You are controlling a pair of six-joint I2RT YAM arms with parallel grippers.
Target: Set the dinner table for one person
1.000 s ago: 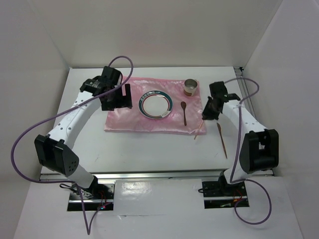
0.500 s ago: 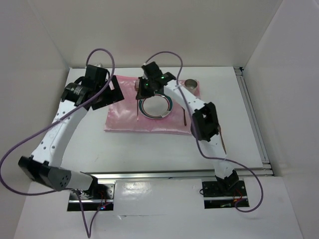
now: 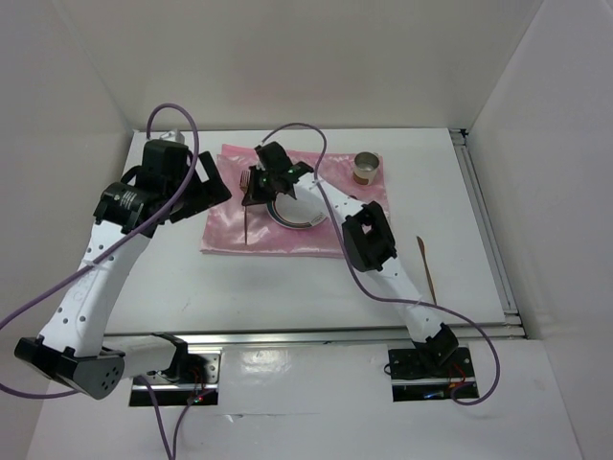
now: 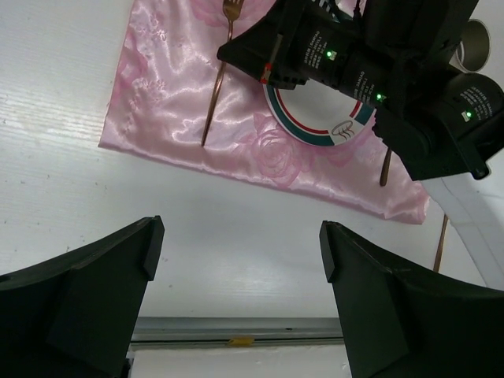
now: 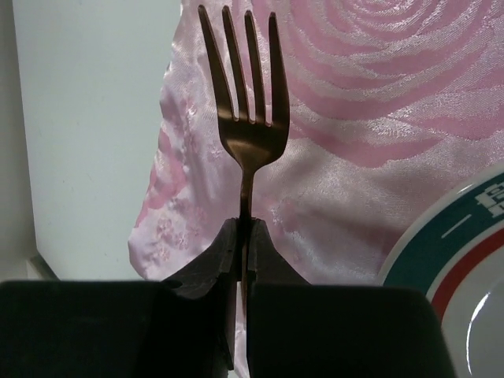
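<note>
The right gripper point(image 5: 242, 232) has its fingers clenched on the neck of a copper-coloured fork point(image 5: 244, 118), just below the head, so the four tines stick out past the fingertips and the handle runs back beneath them. Under the fingers lies a shiny pink cloth point(image 5: 354, 102) with a rose pattern. I cannot tell whether the fork rests on it or is held just clear of it. Just to the right of these fingers is a white plate point(image 5: 441, 252) with teal and red rings round its rim, sitting on the cloth. To their left the cloth ends and the dinner table point(image 5: 94, 118), a plain white surface, begins. From above, the fork point(image 3: 246, 216) lies lengthwise over the left part of the cloth point(image 3: 225, 230), with the plate point(image 3: 287, 215) half hidden behind the right arm. A small cup point(image 3: 367, 170) stands at the cloth's far right corner, well apart from the right gripper point(image 3: 257, 187). A slim brown utensil point(image 3: 426, 268) lies on the bare surface point(image 3: 287, 297), off the cloth and far to the right of both sets of fingers. The left gripper point(image 4: 240, 260) is released, its fingers point(image 4: 102, 291) spread wide and holding nothing. Bare white surface shows between them, and the cloth's near edge lies beyond their tips, with the fork point(image 4: 216, 83) on it.
</note>
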